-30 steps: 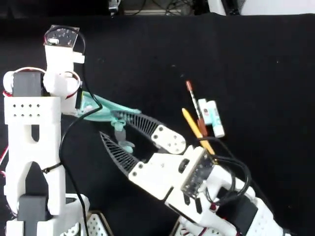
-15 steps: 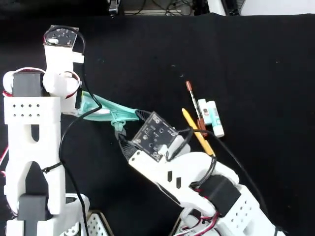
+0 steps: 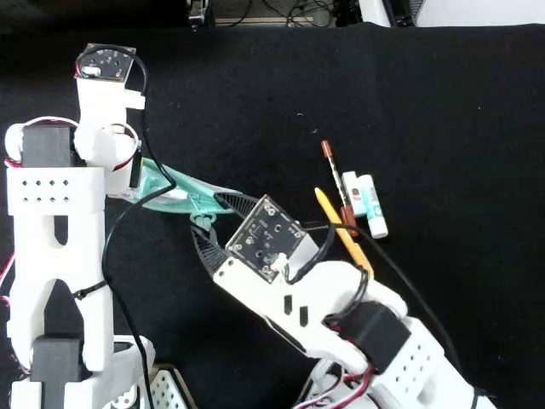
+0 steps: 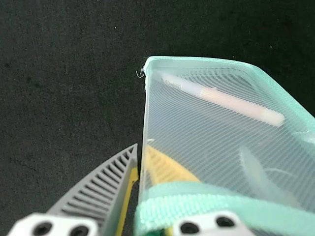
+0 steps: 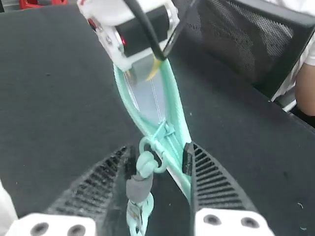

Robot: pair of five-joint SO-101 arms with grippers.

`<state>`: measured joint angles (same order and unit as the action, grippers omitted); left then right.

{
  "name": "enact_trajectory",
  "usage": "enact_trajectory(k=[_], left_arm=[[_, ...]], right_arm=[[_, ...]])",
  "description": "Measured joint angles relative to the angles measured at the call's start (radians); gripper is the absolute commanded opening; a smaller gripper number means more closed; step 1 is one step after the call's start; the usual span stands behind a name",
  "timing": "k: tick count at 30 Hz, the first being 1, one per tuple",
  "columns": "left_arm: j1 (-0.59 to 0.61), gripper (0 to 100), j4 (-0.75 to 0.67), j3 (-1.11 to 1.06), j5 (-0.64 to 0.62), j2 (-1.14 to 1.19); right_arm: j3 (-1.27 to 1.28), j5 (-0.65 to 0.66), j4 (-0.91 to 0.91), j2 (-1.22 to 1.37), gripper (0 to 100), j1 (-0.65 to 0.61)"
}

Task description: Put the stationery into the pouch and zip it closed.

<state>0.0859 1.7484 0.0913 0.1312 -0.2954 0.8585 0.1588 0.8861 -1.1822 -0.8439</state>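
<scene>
While the left gripper (image 4: pixel 141 164) clamped one end of the mint-green pouch (image 4: pixel 211 142), the right gripper (image 5: pixel 158 152) sat half-open astride the zipper pull (image 5: pixel 147 163) at its other end, pencil (image 3: pixel 334 217) and glue stick (image 3: pixel 372 204) lying nearby.

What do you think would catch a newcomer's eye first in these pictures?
First comes the mint-green see-through mesh pouch, clamped at one end by the left gripper while the right gripper straddles its zip pull mid-table. Next come the yellow pencil, brown pen and white tube, lying loose on the black cloth to the right.
</scene>
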Motion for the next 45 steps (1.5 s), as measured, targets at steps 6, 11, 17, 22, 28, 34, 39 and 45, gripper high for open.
enact_trajectory(k=[6, 11, 17, 22, 28, 34, 39, 45], left_arm=[[0.000, 3, -0.002, -0.002, 0.002, 0.000], [-0.002, 3, -0.002, -0.002, 0.002, 0.000], [-0.005, 3, 0.002, -0.002, -0.005, -0.002], [-0.006, 3, 0.003, -0.002, -0.005, 0.000], [-0.006, 3, 0.003, -0.002, -0.005, 0.000], [-0.006, 3, 0.005, -0.003, -0.005, 0.000], [-0.006, 3, 0.006, -0.003, -0.005, 0.000], [-0.006, 3, 0.006, -0.003, -0.005, 0.000]], right_arm=[[-0.008, 0.061, -0.104, 0.144, 4.7, 0.055], [-0.038, 0.069, -0.120, 0.161, 1.2, 0.141], [-0.040, 0.068, -0.044, 0.055, 1.3, 0.160], [-0.040, 0.072, 0.014, 0.008, 1.3, 0.166], [-0.040, 0.126, 0.054, -0.005, 1.3, 0.169], [-0.040, 0.157, 0.089, -0.011, 1.2, 0.170], [-0.048, 0.158, 0.103, -0.011, 1.2, 0.170], [-0.069, 0.158, 0.104, -0.011, 1.5, 0.170]])
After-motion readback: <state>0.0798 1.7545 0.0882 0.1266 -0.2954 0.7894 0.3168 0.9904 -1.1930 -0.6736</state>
